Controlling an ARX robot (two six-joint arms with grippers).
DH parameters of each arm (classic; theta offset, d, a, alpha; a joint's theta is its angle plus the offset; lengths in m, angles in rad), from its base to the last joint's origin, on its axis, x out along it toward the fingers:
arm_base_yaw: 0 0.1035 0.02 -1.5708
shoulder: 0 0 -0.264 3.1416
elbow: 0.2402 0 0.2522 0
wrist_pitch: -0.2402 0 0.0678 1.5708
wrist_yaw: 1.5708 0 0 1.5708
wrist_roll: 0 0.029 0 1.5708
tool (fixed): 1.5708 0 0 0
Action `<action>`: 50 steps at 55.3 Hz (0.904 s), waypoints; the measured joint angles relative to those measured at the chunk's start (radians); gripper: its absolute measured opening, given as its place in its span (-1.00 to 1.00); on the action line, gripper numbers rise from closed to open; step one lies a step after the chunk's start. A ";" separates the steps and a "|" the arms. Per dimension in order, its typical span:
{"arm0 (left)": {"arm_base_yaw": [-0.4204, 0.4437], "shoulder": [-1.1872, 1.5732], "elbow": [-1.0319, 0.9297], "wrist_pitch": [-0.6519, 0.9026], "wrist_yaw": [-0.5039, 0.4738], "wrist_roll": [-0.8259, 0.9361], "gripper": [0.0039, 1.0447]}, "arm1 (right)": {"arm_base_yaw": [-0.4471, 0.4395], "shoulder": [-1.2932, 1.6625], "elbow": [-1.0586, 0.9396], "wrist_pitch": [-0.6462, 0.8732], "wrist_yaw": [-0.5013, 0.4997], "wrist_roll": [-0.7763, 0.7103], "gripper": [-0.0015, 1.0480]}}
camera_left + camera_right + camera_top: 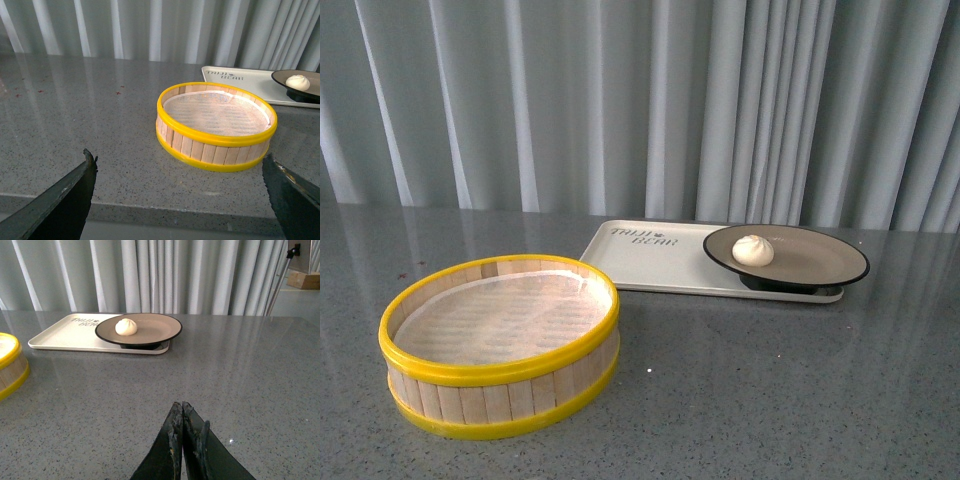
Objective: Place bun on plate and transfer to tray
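Cream-white, the bun (753,250) sits on the black-rimmed plate (825,262), which rests on the right end of the tray (640,262). Near it, closer to the robot, a yellow-rimmed steamer basket (500,345) stands on the grey table (770,380). The left gripper (180,200) is spread wide above the table edge; the right gripper (182,440) has its fingers pressed together, holding nothing.

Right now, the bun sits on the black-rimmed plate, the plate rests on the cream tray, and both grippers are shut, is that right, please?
Not quite: only the right gripper is shut. The left wrist view shows the left gripper wide open, its fingers far apart. The rest holds: the front view shows the bun on the plate, and the plate on the tray.
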 joint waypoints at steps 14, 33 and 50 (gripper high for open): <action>0.000 0.000 0.000 0.000 0.000 0.000 0.88 | 0.000 -0.080 0.000 -0.080 0.000 0.000 -0.96; 0.000 0.000 0.000 0.000 0.000 0.000 0.88 | 0.000 -0.287 0.001 -0.289 0.000 -0.002 -0.96; 0.000 0.000 0.000 0.000 0.000 0.000 0.88 | 0.000 -0.288 0.001 -0.294 0.000 -0.003 -0.64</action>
